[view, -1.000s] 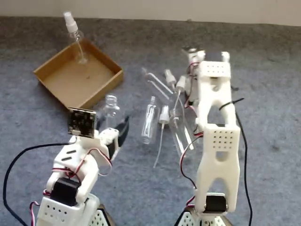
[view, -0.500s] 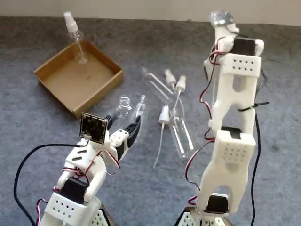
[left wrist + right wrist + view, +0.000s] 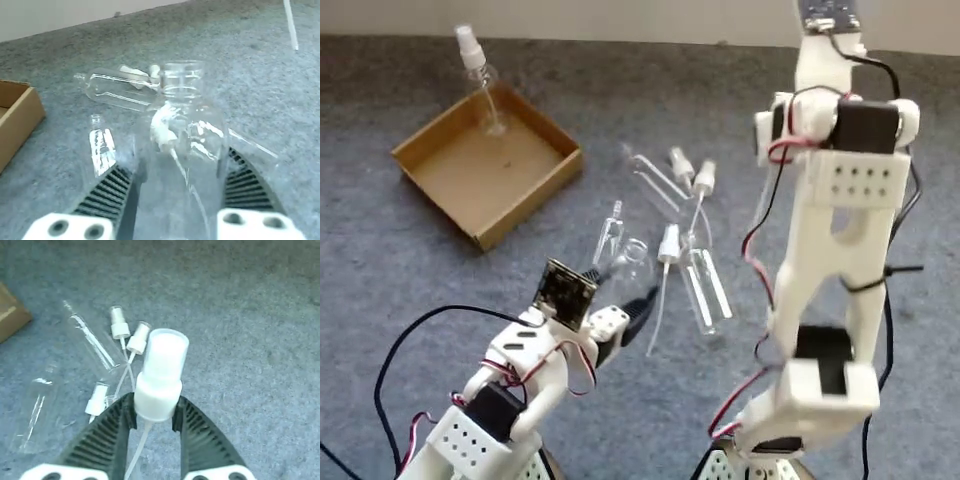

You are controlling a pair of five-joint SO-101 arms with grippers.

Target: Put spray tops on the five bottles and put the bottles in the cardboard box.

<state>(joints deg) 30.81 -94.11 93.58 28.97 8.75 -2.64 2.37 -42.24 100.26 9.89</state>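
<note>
The left end effector [image 3: 175, 172] pinches a clear round-shouldered bottle [image 3: 187, 125] by its body. The neck is open and uncapped, and the bottle sits just ahead of the left arm, low over the grey table [image 3: 400, 280]; whether it touches the table cannot be told. A narrower clear bottle [image 3: 100, 150] is just beside it. The right end effector [image 3: 152, 407] is clamped on a white spray top [image 3: 160, 372], whose thin dip tube hangs down between the fingers, raised well above the table. Between the 2 arms lie 3 loose spray tops [image 3: 703, 178] and 2 slim clear bottles [image 3: 706, 287], bunched near one another. The cardboard box [image 3: 530, 212], shallow and open, sits at the far left, well apart from that cluster, with 1 capped bottle [image 3: 485, 90] upright at its far corner. Bare grey table stretches between the box and the left arm, and along the right side past the right arm.
</note>
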